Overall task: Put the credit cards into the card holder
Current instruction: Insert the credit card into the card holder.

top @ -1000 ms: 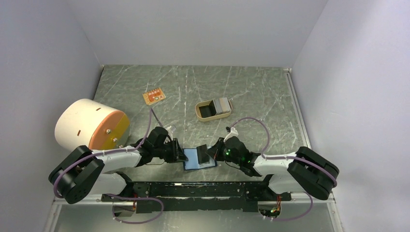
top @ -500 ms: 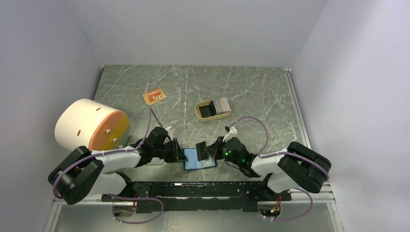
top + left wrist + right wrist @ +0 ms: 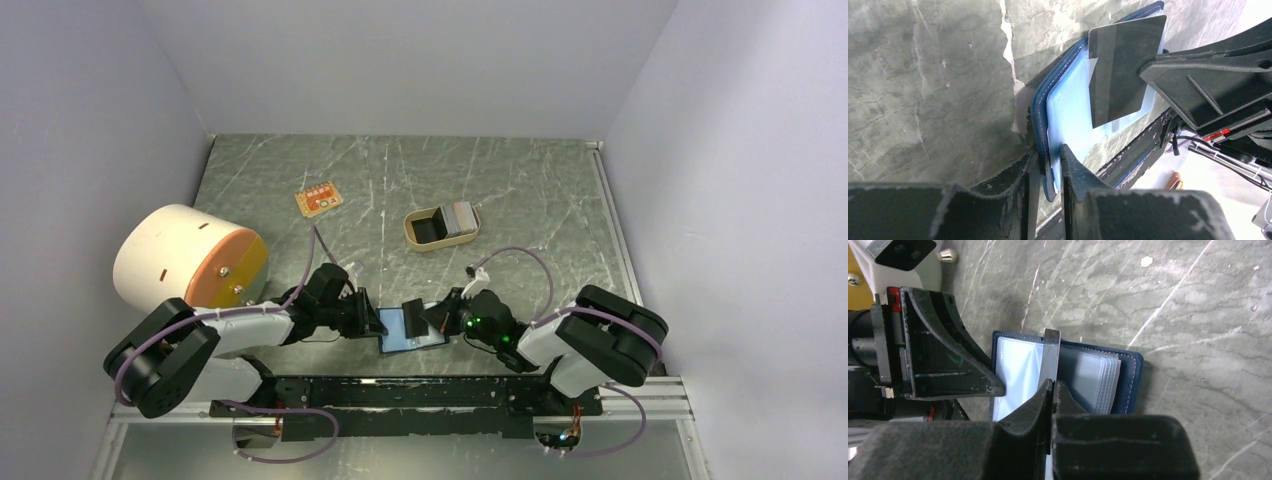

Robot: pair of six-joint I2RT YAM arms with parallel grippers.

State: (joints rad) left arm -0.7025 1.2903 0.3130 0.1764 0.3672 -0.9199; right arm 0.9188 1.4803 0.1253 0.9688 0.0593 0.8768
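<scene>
Edge of card holder (image 3: 1068,115) in tight left jaws; card (image 3: 1125,65) in tight right jaws

A dull green table (image 3: 540,190), marbled with pale scratches, is filling the floor of a white-walled booth. A small orange board (image 3: 318,199) with white marks is lying flat toward the far left. A tan oval tray (image 3: 441,246) is sitting near the middle, well apart from the board. A large white drum (image 3: 185,255) with an orange face is resting on its side at the left edge. A blue card holder (image 3: 395,335) is lying open near the front edge.
</scene>
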